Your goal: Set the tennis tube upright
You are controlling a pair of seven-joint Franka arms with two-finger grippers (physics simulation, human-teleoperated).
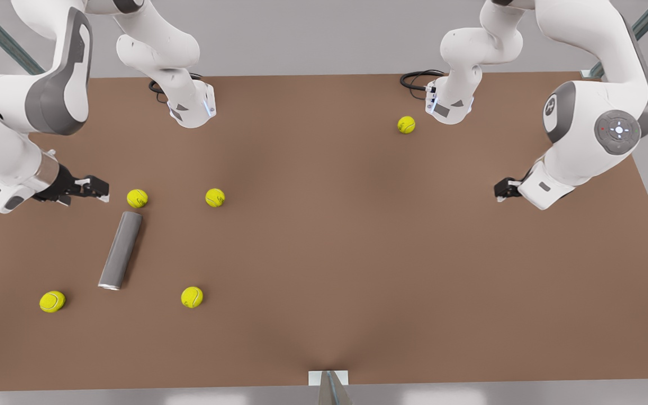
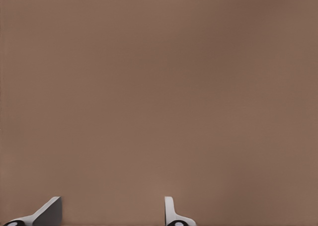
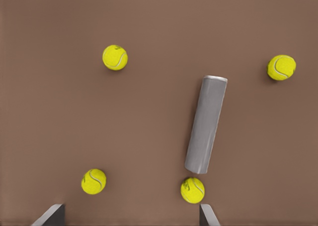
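The tennis tube lies flat on the brown table at the front view's left, its silvery rim pointing toward the near edge. In the right wrist view the tennis tube stretches away from the fingers, apart from them. My right gripper hovers open just beyond the tube's plain far end, with nothing between its fingers. At the front view's right, my left gripper waits open over bare table, empty, and its fingertips stand well apart.
Several yellow-green tennis balls lie loose. One ball sits right by the tube's far end and the right gripper. Others rest at the tube's sides. A lone ball lies at the back right.
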